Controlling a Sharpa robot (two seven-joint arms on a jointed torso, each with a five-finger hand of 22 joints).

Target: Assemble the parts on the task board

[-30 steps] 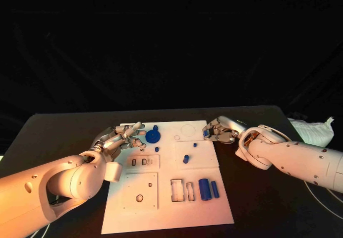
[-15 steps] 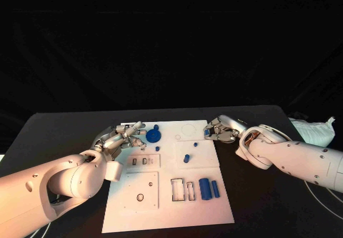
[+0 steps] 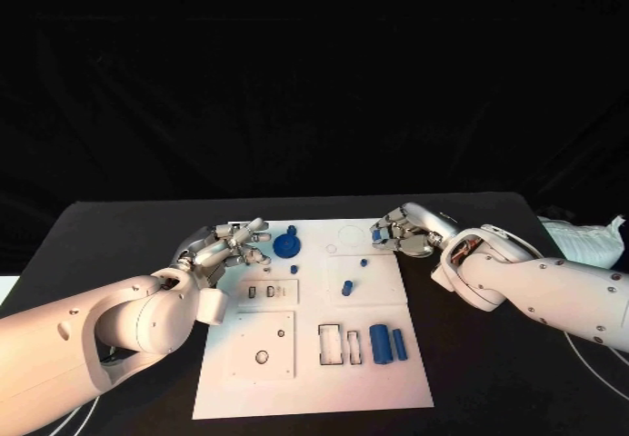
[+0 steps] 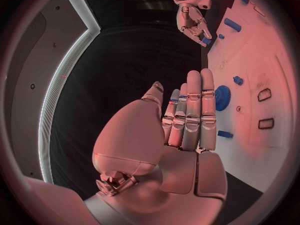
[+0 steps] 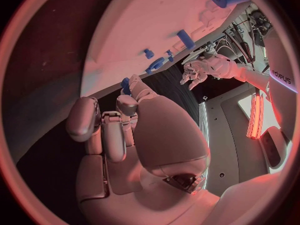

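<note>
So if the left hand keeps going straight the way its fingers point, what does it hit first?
Probably the blue gear on the board. The left hand is open, its fingers aimed at the gear from the board's edge. How high the fingertips are above it is unclear, so they might pass over.

backdrop: black, unlit | black table (image 3: 118, 227): warm light falls on it | white crumpled cloth (image 3: 584, 238): right edge

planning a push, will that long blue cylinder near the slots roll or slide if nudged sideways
The cylinder lies on its side on the flat board, so it would probably roll rather than slide. It looks like small rigid plastic, likely light. The shorter piece beside it might stop it.
</note>
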